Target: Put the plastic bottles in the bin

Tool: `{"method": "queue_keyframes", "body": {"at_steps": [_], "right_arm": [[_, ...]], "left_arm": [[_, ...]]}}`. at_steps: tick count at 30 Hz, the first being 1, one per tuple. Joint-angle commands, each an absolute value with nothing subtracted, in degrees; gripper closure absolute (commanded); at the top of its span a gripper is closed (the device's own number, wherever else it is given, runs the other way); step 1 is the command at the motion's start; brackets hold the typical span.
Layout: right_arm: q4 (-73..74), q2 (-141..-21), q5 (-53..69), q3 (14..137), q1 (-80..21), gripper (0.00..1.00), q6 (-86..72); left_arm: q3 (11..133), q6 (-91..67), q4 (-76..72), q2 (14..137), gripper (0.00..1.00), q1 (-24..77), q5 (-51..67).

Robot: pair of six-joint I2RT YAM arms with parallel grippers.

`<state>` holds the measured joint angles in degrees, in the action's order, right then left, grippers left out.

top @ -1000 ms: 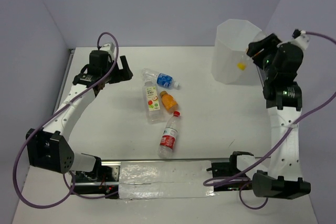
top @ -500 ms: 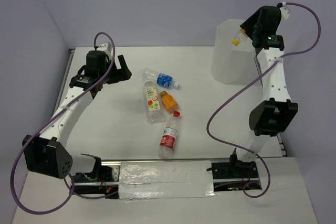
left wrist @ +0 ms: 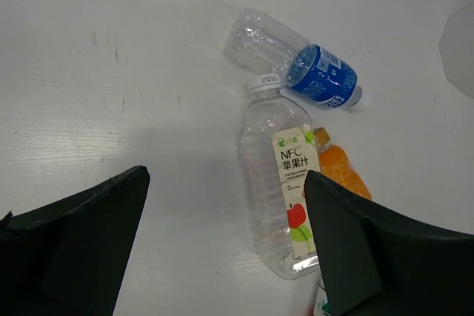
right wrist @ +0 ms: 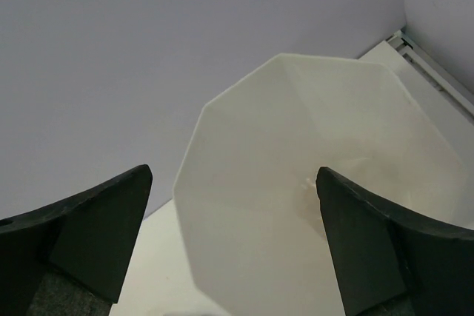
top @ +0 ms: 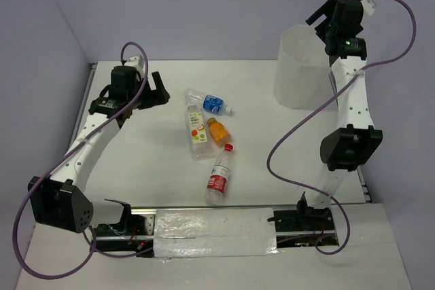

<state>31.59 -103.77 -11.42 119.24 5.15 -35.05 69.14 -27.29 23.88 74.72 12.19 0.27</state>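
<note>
Up top, the right gripper [top: 318,17] hung high over the bin [top: 299,76], just above its rim, jaws flung wide and nothing between them. The bin itself stood upright on the table [top: 272,154]. Well to the left of the bin, four bottles lay on their sides in a loose cluster. The blue-labelled bottle [top: 213,104] was the one closest to the bin, with the fruit-labelled bottle [top: 197,130] and the orange-filled bottle [top: 217,131] side by side just beyond it. The red-capped bottle [top: 218,177] lay farthest from the bin, toward the arm bases. Farther left of the bin, past the cluster, the left gripper [top: 162,89] hovered well above the table, jaws parted and empty, pointed at the bottles.

Over to the left wrist camera: two dark fingers [left wrist: 81,234] filled the bottom corners, wide apart, gripping nothing. Between them lay the fruit-labelled bottle [left wrist: 285,190], its white cap just beside the clear body of the blue-labelled bottle [left wrist: 322,83]. The orange-filled bottle [left wrist: 341,172] was tucked against the fruit-labelled one on the bin's side. A pale sliver of the bin [left wrist: 461,49] showed at the right border, well apart from all of them.

And the right wrist camera looked at a slant into the bin's open mouth [right wrist: 244,205], many-sided walls pale all round. Its fingers [right wrist: 378,249] stood either side of that mouth, wide apart, empty. A faint smudge sat low inside the bin; what it was, I could not tell. Behind the bin rose the lilac wall [right wrist: 148,49].
</note>
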Motion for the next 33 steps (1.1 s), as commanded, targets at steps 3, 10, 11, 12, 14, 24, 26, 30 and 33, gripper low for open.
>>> {"method": "queue_keyframes", "body": {"at_steps": [3, 10, 11, 12, 14, 24, 26, 30, 33], "right_arm": [[34.4, -100.5, -13.2, 122.8, 2.3, 0.00, -30.2], [30.5, -80.5, -15.2, 98.4, -13.6, 0.00, -21.5], [30.2, -78.5, -15.9, 94.9, -15.8, 0.00, -21.9], [30.0, -76.5, -15.5, 87.6, -17.6, 0.00, -22.7], [30.2, -72.2, -14.2, 81.2, -22.3, 0.01, -27.8], [23.3, -65.3, -10.9, 52.9, -42.9, 0.00, -50.9], [22.4, -67.8, -9.8, 51.2, -44.6, 0.00, -51.8], [19.0, -72.6, -5.6, 49.0, -45.8, 0.00, -53.6], [17.3, -77.5, -3.6, 48.8, -46.6, 0.00, -53.8]], "left_arm": [[70.0, -27.5, 22.9, 72.1, 0.00, 12.4, 0.3], [67.4, -30.2, 21.1, 70.0, 0.01, 12.4, -2.9], [67.1, -30.7, 20.9, 69.6, 0.01, 12.4, -3.2], [66.8, -31.0, 20.7, 69.3, 0.00, 12.4, -3.9], [66.1, -32.2, 20.6, 68.9, 0.00, 12.4, -4.8], [65.7, -35.1, 19.9, 68.8, 0.00, 12.4, -6.6], [65.7, -35.3, 19.8, 69.3, 0.00, 12.4, -6.2], [65.7, -35.3, 20.1, 69.5, 0.00, 12.4, -6.0], [65.7, -35.0, 20.2, 69.4, 0.00, 12.4, -6.6]]}}
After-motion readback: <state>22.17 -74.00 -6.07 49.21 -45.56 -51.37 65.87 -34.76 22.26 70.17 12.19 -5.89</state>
